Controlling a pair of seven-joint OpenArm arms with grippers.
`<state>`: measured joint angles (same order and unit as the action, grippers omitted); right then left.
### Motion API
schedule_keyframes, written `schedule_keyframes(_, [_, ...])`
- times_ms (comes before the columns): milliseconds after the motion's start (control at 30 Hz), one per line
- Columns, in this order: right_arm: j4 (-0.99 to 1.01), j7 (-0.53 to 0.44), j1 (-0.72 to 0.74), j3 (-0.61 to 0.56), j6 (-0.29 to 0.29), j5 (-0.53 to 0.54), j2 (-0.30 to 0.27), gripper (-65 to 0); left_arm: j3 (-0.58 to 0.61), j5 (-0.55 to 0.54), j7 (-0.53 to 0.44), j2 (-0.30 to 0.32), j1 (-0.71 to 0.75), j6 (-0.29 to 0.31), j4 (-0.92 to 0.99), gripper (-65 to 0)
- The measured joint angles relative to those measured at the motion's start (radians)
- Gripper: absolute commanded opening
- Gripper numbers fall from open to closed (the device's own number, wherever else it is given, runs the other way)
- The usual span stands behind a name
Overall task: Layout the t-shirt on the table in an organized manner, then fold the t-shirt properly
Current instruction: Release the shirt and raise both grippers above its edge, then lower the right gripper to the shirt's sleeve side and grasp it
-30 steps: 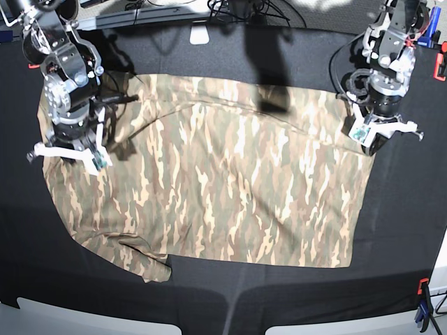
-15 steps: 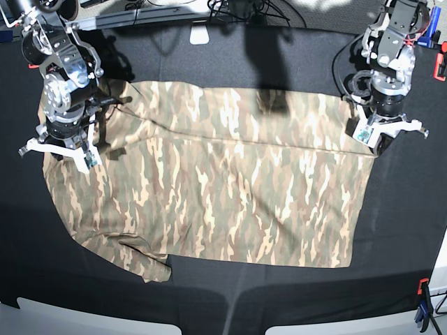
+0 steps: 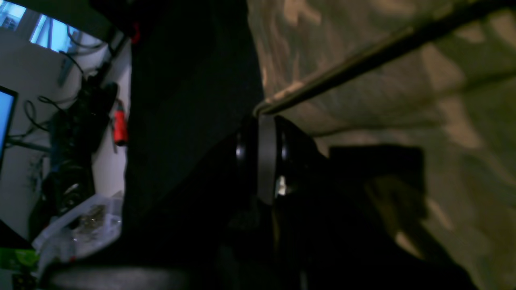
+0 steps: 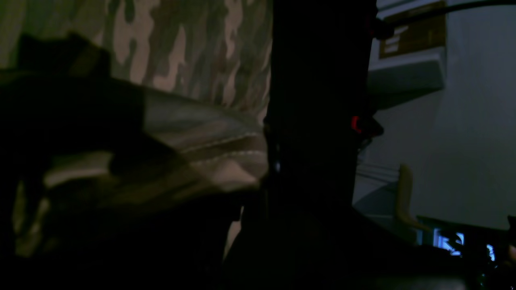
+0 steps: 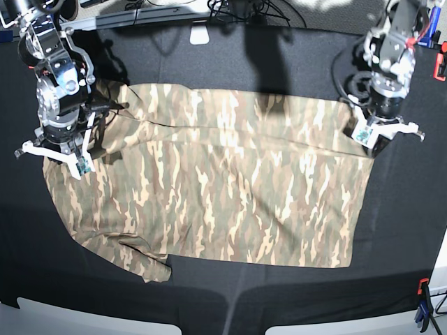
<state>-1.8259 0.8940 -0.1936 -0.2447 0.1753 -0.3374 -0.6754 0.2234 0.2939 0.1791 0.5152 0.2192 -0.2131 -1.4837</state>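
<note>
Both clamped tools have drawn the t-shirt's upper layer a little forward, flatter.

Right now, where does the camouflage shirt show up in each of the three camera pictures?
Base view: the shirt lies spread across the middle of the table.
Left wrist view: it fills the upper right.
Right wrist view: it fills the upper left.
Shared landmark: the black table cloth beside the shirt's edge.
</note>
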Motion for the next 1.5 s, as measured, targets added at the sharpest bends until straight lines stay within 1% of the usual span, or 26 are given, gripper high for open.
schedule_keyframes(100, [0.000,-0.011,0.018,0.000,0.000,0.006,0.016,-65.0,0.000,-0.002,-0.002,0.000,-0.034,0.000,0.025,-65.0])
schedule_keyframes(133, [0.000,-0.011,0.032,0.000,0.001,0.024,0.025,-65.0,0.000,-0.001,-0.008,0.000,-0.041,0.000,0.025,-65.0])
schedule_keyframes(200, [0.000,-0.011,0.065,0.001,0.000,0.045,0.051,-65.0,0.000,0.000,-0.011,0.000,-0.049,0.000,0.025,-65.0])
schedule_keyframes(267, [0.000,-0.012,0.091,0.003,-0.026,0.050,0.082,-65.0,0.000,0.000,-0.016,0.000,-0.050,0.000,0.025,-65.0])
schedule_keyframes(367, [0.000,-0.011,0.108,0.003,-0.027,0.050,0.114,-65.0,0.000,-0.002,-0.015,0.000,-0.050,0.000,0.025,-65.0])
schedule_keyframes(467, [0.000,-0.008,0.108,0.003,-0.027,0.050,0.116,-65.0,0.000,-0.007,-0.015,0.000,-0.050,0.000,0.025,-65.0])
schedule_keyframes(567, [0.000,-0.003,0.108,0.012,-0.027,0.023,0.116,-65.0,0.000,-0.025,-0.015,0.000,-0.050,0.000,0.025,-65.0])
schedule_keyframes(800, [0.000,-0.003,0.108,0.040,-0.027,0.023,0.116,-65.0,0.000,-0.025,-0.015,0.000,-0.050,0.000,0.025,-65.0])
schedule_keyframes(867, [0.000,-0.011,0.108,0.043,-0.026,0.025,0.129,-64.6,0.000,-0.025,-0.015,0.000,-0.050,0.000,0.025,-65.0])
schedule_keyframes(933, [0.000,-0.039,0.108,0.044,-0.026,0.023,0.153,-47.7,0.000,-0.025,-0.015,0.000,-0.050,0.000,0.025,-65.0])
schedule_keyframes(967, [0.000,-0.065,0.108,0.044,-0.026,0.024,0.170,-40.5,0.000,-0.025,-0.015,0.000,-0.050,0.000,0.025,-65.0])
schedule_keyframes(1000, [0.000,-0.089,0.108,0.044,-0.026,0.019,0.187,-35.0,0.000,-0.025,-0.015,0.000,-0.050,0.000,0.025,-65.0])
schedule_keyframes(1033, [0.000,-0.108,0.109,0.044,-0.027,0.011,0.204,-31.6,0.000,-0.025,-0.015,0.000,-0.050,0.000,0.025,-65.0])
schedule_keyframes(1067, [0.000,-0.117,0.110,0.044,-0.028,-0.014,0.222,-30.3,0.000,-0.025,-0.015,0.000,-0.050,0.000,0.025,-65.0])
schedule_keyframes(1133, [0.000,-0.120,0.118,0.044,-0.029,-0.051,0.249,-30.3,0.000,-0.025,-0.015,0.000,-0.050,0.000,0.025,-65.0])
schedule_keyframes(1200, [0.000,-0.118,0.138,0.044,-0.029,-0.056,0.267,-30.3,0.000,-0.025,-0.015,0.000,-0.050,0.000,0.025,-65.0])
schedule_keyframes(1267, [0.000,-0.067,0.165,0.044,-0.038,-0.055,0.282,-30.5,0.000,-0.025,-0.015,0.000,-0.050,0.000,0.025,-65.0])
schedule_keyframes(1300, [0.000,-0.051,0.173,0.047,-0.114,-0.069,0.286,-30.5,0.000,-0.024,-0.015,0.000,-0.050,0.000,0.025,-65.0])
schedule_keyframes(1333, [0.000,-0.047,0.174,0.048,-0.205,-0.068,0.288,-30.5,0.000,-0.025,-0.015,0.000,-0.050,0.000,0.025,-65.0])
schedule_keyframes(1367, [0.000,-0.044,0.171,0.048,-0.285,-0.045,0.288,-30.5,0.000,-0.025,-0.015,0.000,-0.050,0.000,0.025,-65.0])
schedule_keyframes(1400, [0.000,-0.040,0.162,0.047,-0.336,0.047,0.281,-30.5,0.000,-0.025,-0.015,0.000,-0.050,0.000,0.025,-65.0])
schedule_keyframes(1433, [0.000,-0.043,0.150,0.044,-0.433,0.117,0.270,-30.5,0.000,-0.025,-0.015,0.000,-0.050,0.000,0.025,-65.0])
schedule_keyframes(1467, [0.000,-0.044,0.139,0.043,-0.523,0.161,0.259,-30.5,0.000,-0.025,-0.015,0.000,-0.050,0.000,0.025,-65.0])
schedule_keyframes(1500, [0.001,-0.041,0.126,0.042,-0.576,0.199,0.251,-30.5,0.000,-0.025,-0.016,0.000,-0.050,0.000,0.025,-65.0])
